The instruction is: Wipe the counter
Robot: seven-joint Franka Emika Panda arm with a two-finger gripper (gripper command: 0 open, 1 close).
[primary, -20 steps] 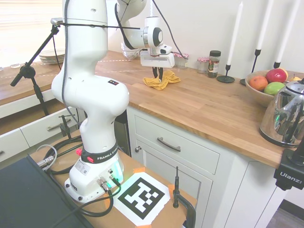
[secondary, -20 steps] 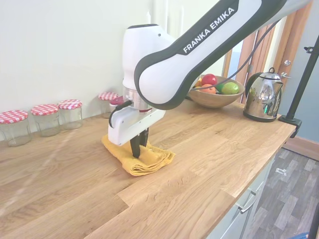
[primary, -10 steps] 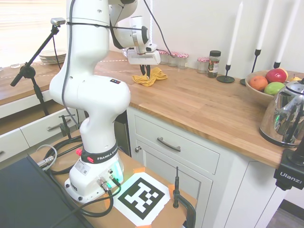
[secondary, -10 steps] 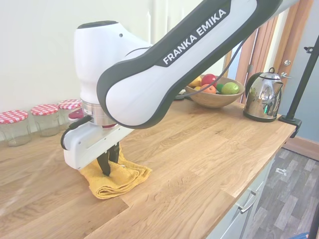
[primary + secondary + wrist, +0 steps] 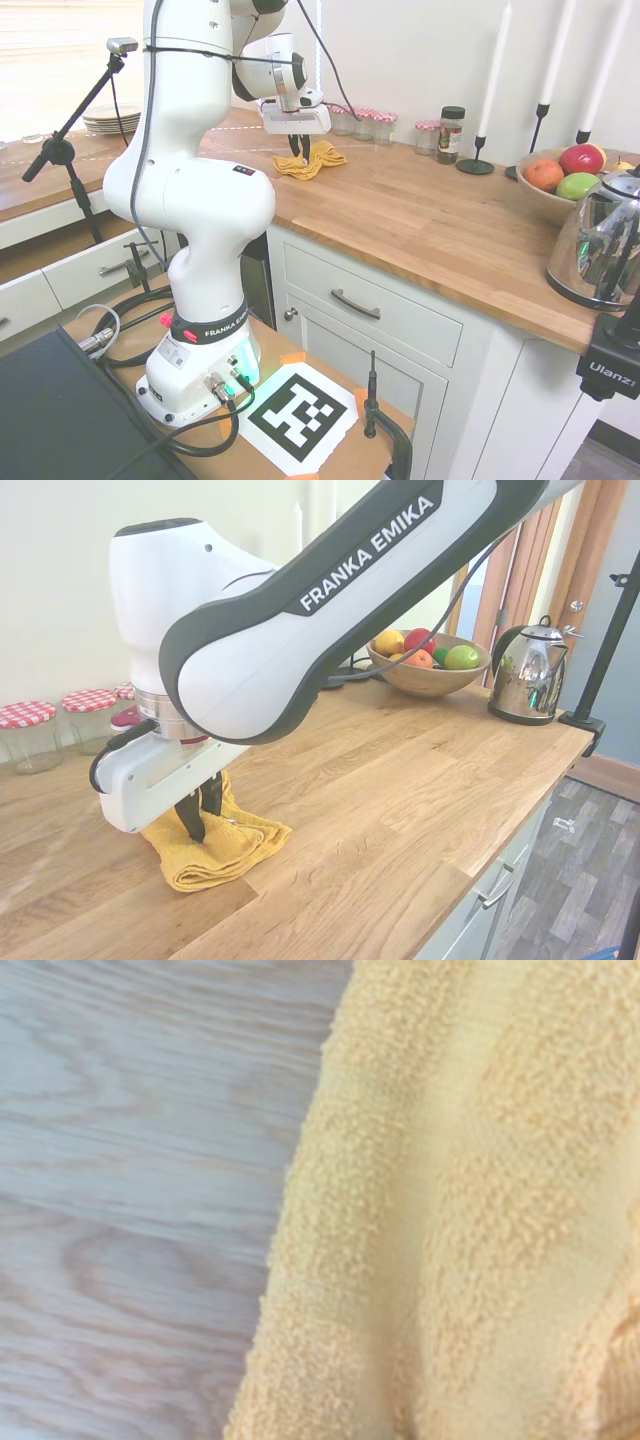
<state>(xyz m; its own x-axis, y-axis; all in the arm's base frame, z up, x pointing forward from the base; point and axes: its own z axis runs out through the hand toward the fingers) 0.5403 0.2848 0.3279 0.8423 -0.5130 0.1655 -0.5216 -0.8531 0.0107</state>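
Note:
The counter [image 5: 430, 220] is a long brown butcher-block top over white cabinets; its grain also shows in the second exterior view [image 5: 400, 780] and the wrist view [image 5: 130, 1160]. A crumpled yellow cloth [image 5: 316, 160] lies on it near the back wall. My gripper [image 5: 299, 152] points straight down with its dark fingers pinched into the cloth [image 5: 230, 845], pressing it onto the wood. From the other side the gripper [image 5: 200, 818] stands at the cloth's left part. The cloth's terry weave [image 5: 460, 1210] fills most of the wrist view.
Glass jars with red checked lids [image 5: 30, 735] line the wall behind the cloth. Further along stand a spice jar [image 5: 451, 134], black candlesticks [image 5: 476, 160], a fruit bowl [image 5: 555, 195] and a steel kettle [image 5: 605, 240]. Stacked plates [image 5: 110, 120] sit on the far counter.
My gripper has dragged the yellow cloth along the counter, away from the fruit bowl and toward the jars. The last half second's shift is smaller.

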